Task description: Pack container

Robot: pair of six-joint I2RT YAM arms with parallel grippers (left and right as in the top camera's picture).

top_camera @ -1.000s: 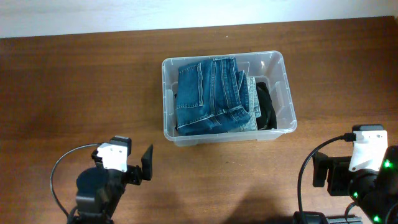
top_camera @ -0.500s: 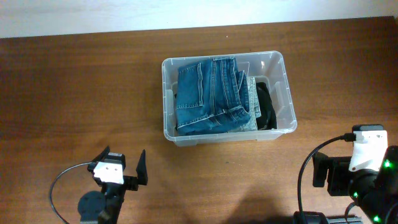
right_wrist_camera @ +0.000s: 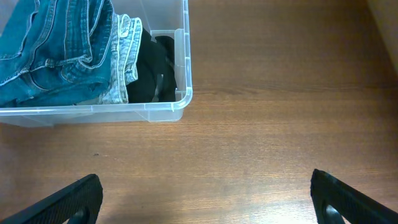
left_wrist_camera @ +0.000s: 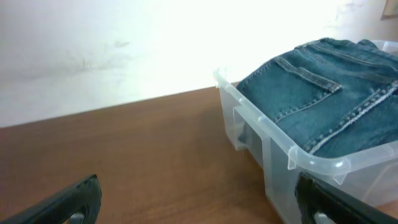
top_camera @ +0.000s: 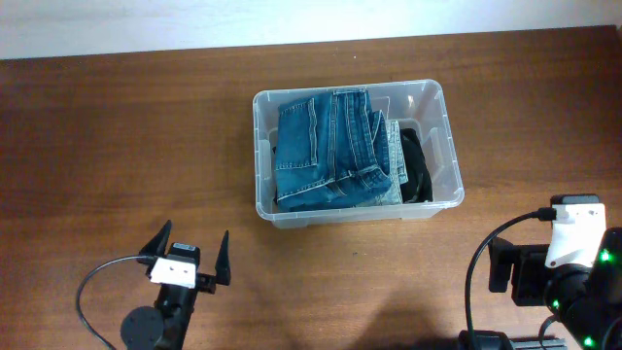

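Note:
The clear plastic container [top_camera: 442,136] sits at the table's middle back, holding folded blue jeans [top_camera: 330,146], a lighter denim piece and a black garment [top_camera: 416,165]. My left gripper [top_camera: 190,255] is open and empty near the front left, well short of the container. In the left wrist view the container [left_wrist_camera: 273,149] and jeans [left_wrist_camera: 323,106] show at right, with my left gripper [left_wrist_camera: 199,205] open. My right gripper [right_wrist_camera: 205,202] is open and empty; its view shows the container's corner [right_wrist_camera: 180,102] and the black garment [right_wrist_camera: 152,78].
The brown wooden table [top_camera: 117,146] spreads around the container. A pale wall runs behind the table's far edge [left_wrist_camera: 93,50]. The right arm's body [top_camera: 573,262] stands at the front right corner, with black cables by both arms.
My left arm has drawn back toward the front edge and turned, and its open fingers now point toward the back. The right arm and the container have not moved.

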